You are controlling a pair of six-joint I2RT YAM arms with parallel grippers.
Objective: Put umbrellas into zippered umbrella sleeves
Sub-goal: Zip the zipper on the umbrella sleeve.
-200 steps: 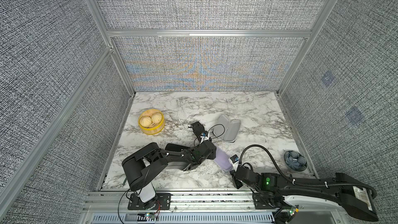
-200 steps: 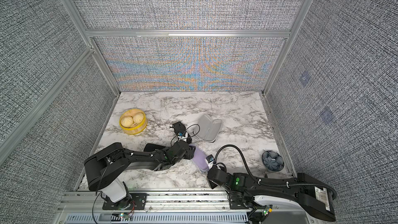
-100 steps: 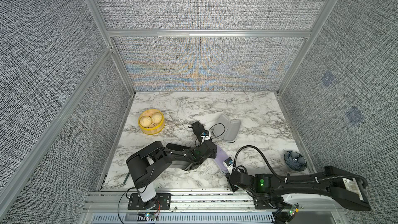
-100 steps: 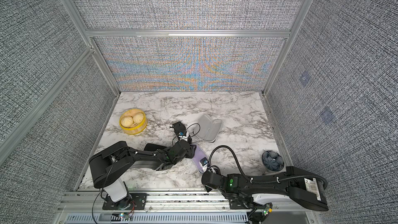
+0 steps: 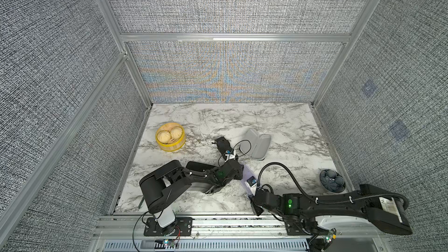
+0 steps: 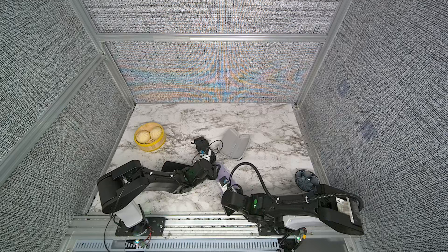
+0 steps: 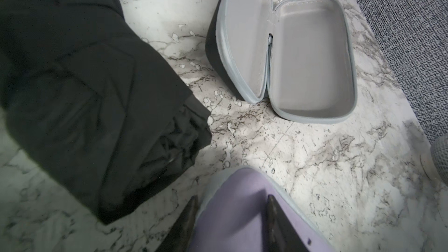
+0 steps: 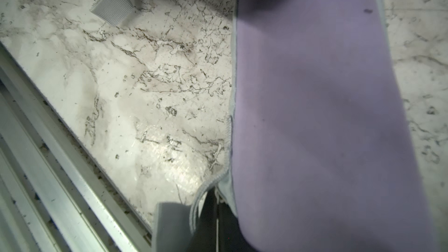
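At your far left, a yellow basket (image 5: 169, 147) with two buns (image 5: 164, 136) sits near the table's left edge, well apart from the arms.

Next comes your left pincer (image 7: 231, 197). Its two fingers (image 7: 190, 214) stand partly apart, one on each side of the far end of the lavender sleeve (image 7: 238, 219). Both look to touch it, so the pincer grips that end. A black umbrella (image 7: 97, 93) lies just beside that end. To its right, an open grey case lies with its grey inside showing.

In both top views you see the lavender sleeve (image 5: 247, 174) in the middle of the table (image 5: 242, 117). It is near the front edge, between the two arms.

Your right pincer (image 8: 211, 197) is closed tight at the zipper edge of the sleeve's near end and looks to pinch it. The metal rail (image 8: 48, 166) runs just beside the table edge there, so room is tight at the front. The bare marble is widest at the back, by the wall.

Far right, a dark blue dish (image 5: 332, 181) sits near the right edge. A white sticker (image 5: 390, 208) on the right arm (image 5: 339, 200) has marks too small to read.
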